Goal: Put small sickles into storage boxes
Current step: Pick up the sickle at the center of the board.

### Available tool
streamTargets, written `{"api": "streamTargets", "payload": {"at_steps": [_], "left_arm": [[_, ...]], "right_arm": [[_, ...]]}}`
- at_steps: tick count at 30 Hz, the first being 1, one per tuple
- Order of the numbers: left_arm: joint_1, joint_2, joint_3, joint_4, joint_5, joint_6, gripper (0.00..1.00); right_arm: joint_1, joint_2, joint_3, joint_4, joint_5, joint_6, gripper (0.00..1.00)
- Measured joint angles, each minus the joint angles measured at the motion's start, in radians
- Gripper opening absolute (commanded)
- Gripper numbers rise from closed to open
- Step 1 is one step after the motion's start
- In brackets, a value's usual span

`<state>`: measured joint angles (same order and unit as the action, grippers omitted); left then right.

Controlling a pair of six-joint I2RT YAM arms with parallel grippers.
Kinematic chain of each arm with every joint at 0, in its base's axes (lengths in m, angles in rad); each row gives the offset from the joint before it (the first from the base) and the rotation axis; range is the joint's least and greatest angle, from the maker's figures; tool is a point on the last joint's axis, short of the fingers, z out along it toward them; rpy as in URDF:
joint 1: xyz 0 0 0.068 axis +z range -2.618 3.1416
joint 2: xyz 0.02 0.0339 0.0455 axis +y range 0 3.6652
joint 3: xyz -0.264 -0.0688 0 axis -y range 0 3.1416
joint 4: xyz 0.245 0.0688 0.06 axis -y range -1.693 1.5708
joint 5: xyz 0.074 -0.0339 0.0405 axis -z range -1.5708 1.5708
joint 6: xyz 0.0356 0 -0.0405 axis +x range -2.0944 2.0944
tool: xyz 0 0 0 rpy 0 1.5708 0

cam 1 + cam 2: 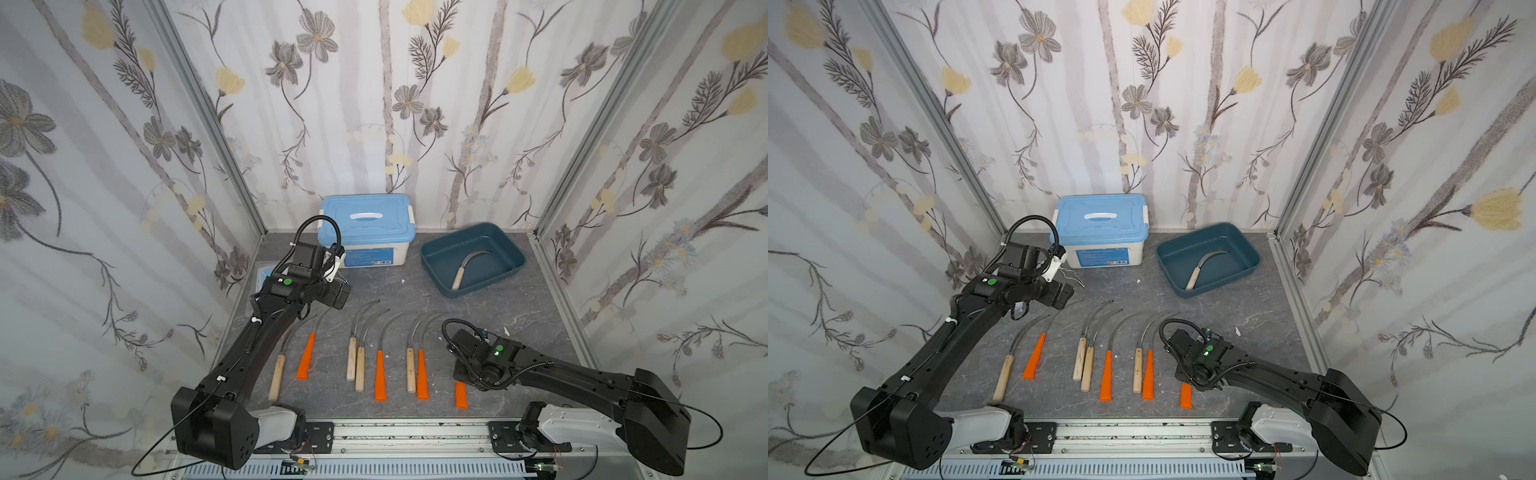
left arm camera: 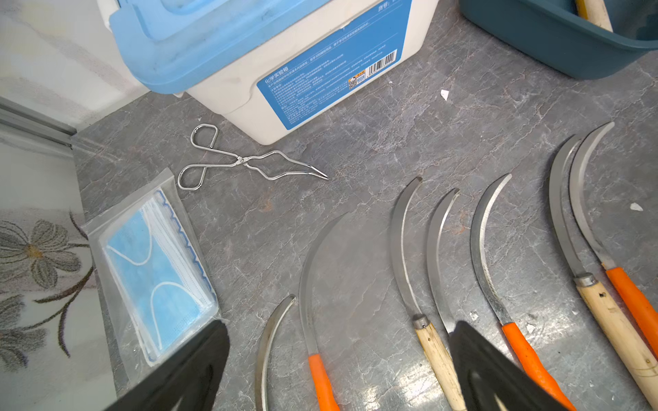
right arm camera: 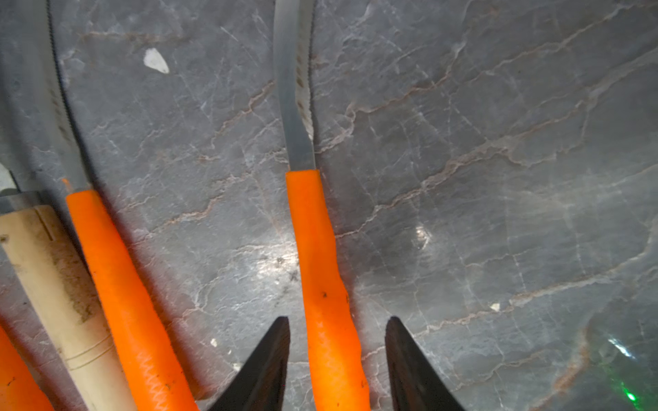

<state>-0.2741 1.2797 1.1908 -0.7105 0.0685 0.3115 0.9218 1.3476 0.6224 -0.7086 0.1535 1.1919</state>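
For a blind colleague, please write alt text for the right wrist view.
The open right gripper straddles the orange handle of a sickle lying on the grey table, without touching it. Beside it lie another orange-handled sickle and a wooden-handled sickle.

A white box with a blue lid (image 1: 365, 232) stands at the back. Wire tongs (image 2: 245, 162) and bagged face masks (image 2: 153, 270) lie nearby on the grey surface (image 1: 519, 332).

- Worktop (image 1: 519, 316): grey, marble-veined slab, lower centre in both top views.
- White box with pale blue lid (image 1: 365, 253): centre of frame, at the rear edge.
- Teal tray (image 1: 494, 266): right of the box, set askew.
- Eight sickles (image 1: 380, 376): one row, lower centre, handles toward the bottom edge.
- Wire tongs (image 2: 245, 162): just beside the box.
- Packet of face masks (image 2: 153, 270): near the tongs.
- White scraps (image 2: 444, 94): scattered.
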Motion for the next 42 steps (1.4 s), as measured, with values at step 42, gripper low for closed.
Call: {"api": "streamTargets", "payload": {"at_steps": [42], "left_arm": [[-0.001,-0.039,-0.026,-0.004,-0.015,0.003,1.00]], "right_arm": [[-0.103,0.309,0.134,0.021,-0.052,-0.236,0.40]]}}
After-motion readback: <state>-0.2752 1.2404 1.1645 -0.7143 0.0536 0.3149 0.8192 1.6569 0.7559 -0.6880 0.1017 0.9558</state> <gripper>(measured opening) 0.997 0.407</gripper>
